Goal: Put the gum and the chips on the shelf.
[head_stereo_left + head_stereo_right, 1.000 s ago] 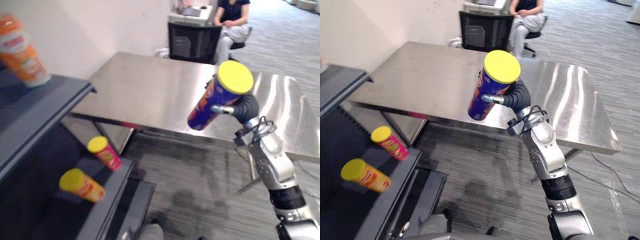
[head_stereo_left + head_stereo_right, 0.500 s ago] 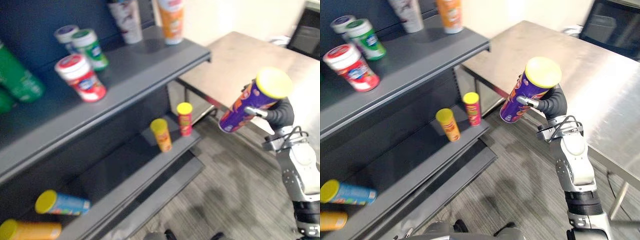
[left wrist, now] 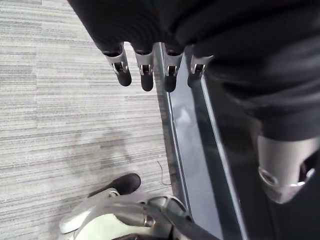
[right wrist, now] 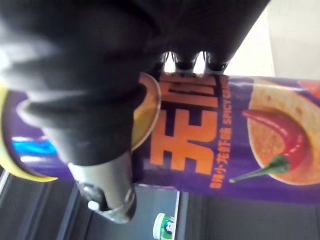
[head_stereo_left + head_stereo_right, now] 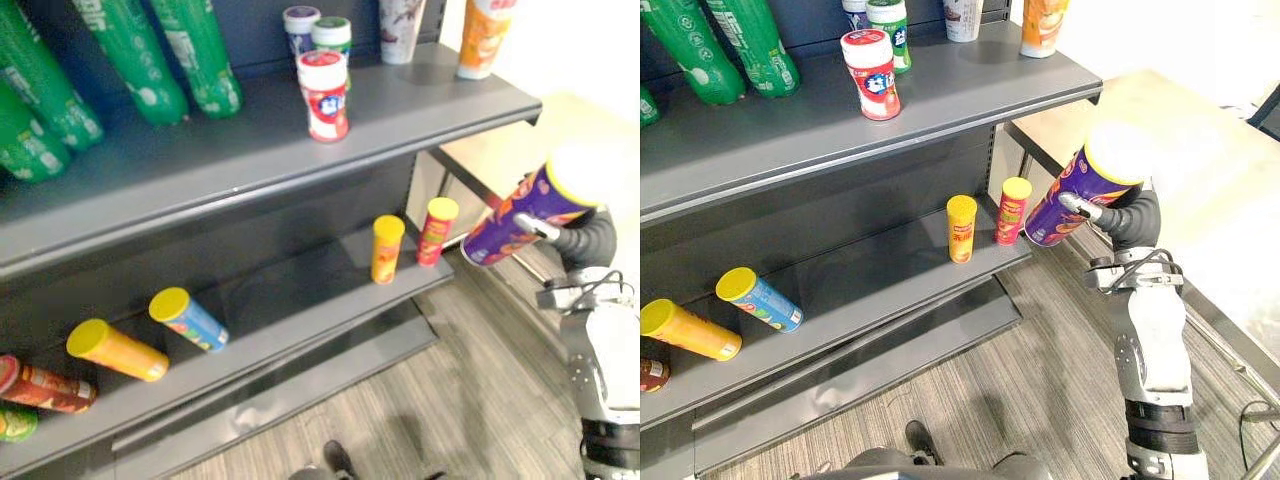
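A purple chips can (image 5: 1075,200) with a yellow lid is tilted in the air, and my right hand (image 5: 1137,218) is shut on it. It hangs just off the right end of the dark shelf's lower board (image 5: 880,290). In the right wrist view the thumb (image 4: 107,185) and the fingers wrap round the can (image 4: 240,145). A red and white gum jar (image 5: 871,75) stands on the upper board (image 5: 940,115), with two smaller jars (image 5: 889,30) behind it. My left hand (image 3: 144,70) hangs over the carpet beside the shelf's base, fingers straight and holding nothing.
On the lower board stand a yellow can (image 5: 961,228) and a red can (image 5: 1012,210); a blue can (image 5: 760,298) and a yellow can (image 5: 688,330) stand further left. Green bottles (image 5: 750,45) and an orange cup (image 5: 1042,25) stand on the upper board. A steel table (image 5: 1210,200) is behind my right arm.
The camera has swung left from the steel table to face the shelf. My right hand still holds the purple can, which is now close to the right end of the lower board.
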